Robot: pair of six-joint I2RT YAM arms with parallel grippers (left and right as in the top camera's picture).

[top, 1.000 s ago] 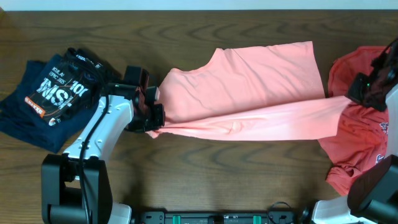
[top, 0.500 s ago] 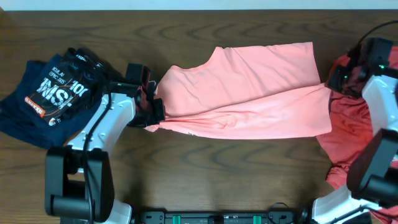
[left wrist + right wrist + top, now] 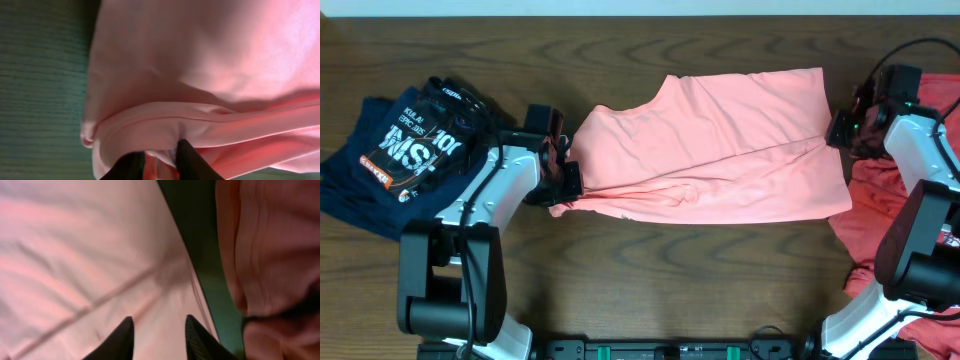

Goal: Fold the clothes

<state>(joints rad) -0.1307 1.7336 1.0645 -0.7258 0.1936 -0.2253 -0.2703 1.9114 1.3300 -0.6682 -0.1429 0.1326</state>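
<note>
1. The salmon-pink T-shirt (image 3: 720,140) lies spread lengthwise across the middle of the counter (image 3: 670,290). Its near long side is turned up over the body, so a slanting flap edge (image 3: 720,163) crosses the shirt.
2. My left end effector (image 3: 563,180) sits at the shirt's left end, opening at a bunched roll of hem. The left wrist view shows pink cloth between the parted tips.
3. My right end effector (image 3: 840,130) is at the shirt's right edge, fingers parted. The cloth lies flat beneath them, and I see nothing pinched there.
4. I judge this to be the close of the first lengthwise fold: the right side is laid down, the left is being let go.
5. Next I should finish releasing the left end without dragging the flap askew. Then I should take fresh holds for the following fold.
6. The darker red T-shirt (image 3: 880,220) lies just beside the shirt's right edge, and the navy T-shirt (image 3: 390,150) sits well off its left end. A careless right-hand grasp could catch the red one.
</note>
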